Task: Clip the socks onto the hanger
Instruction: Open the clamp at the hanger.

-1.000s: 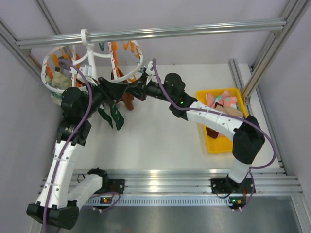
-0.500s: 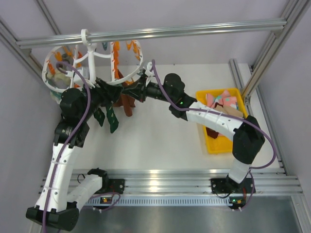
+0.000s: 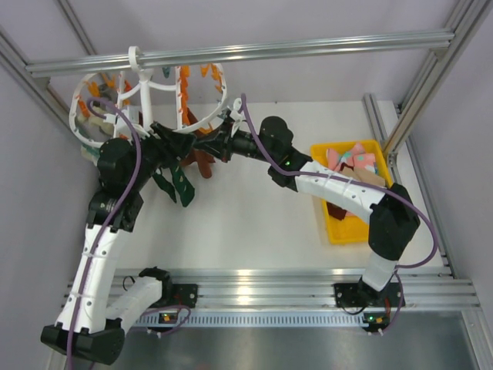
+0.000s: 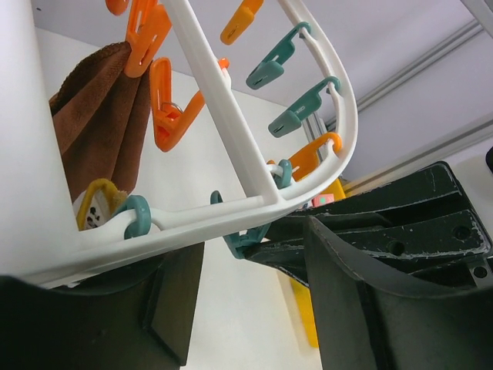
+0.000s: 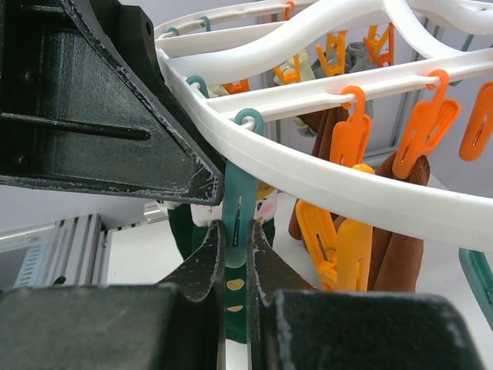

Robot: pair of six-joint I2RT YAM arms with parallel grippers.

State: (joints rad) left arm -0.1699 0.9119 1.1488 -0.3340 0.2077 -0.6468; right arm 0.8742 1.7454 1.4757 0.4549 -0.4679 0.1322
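Note:
The white ring hanger (image 3: 202, 117) hangs from the rail at the back left, with orange and teal clips. My right gripper (image 3: 209, 144) reaches in under its near rim. In the right wrist view it (image 5: 237, 231) is shut on a teal clip (image 5: 236, 196), and a dark green sock (image 5: 240, 312) hangs below that clip. My left gripper (image 3: 168, 145) is beside it at the rim. In the left wrist view it (image 4: 254, 308) is open, with the hanger rim (image 4: 192, 230) crossing above its fingers. Maroon socks (image 3: 202, 160) and dark green socks (image 3: 179, 185) hang from the hanger.
A yellow tray (image 3: 337, 231) at the right holds several pink, mint and brown socks (image 3: 353, 160). The aluminium rail (image 3: 308, 48) runs across the back above the hanger. Frame posts stand at both sides.
The hanger ring has tilted a little and the hanging green socks have swung slightly. My left arm has shifted a bit. My right gripper stays at the rim.

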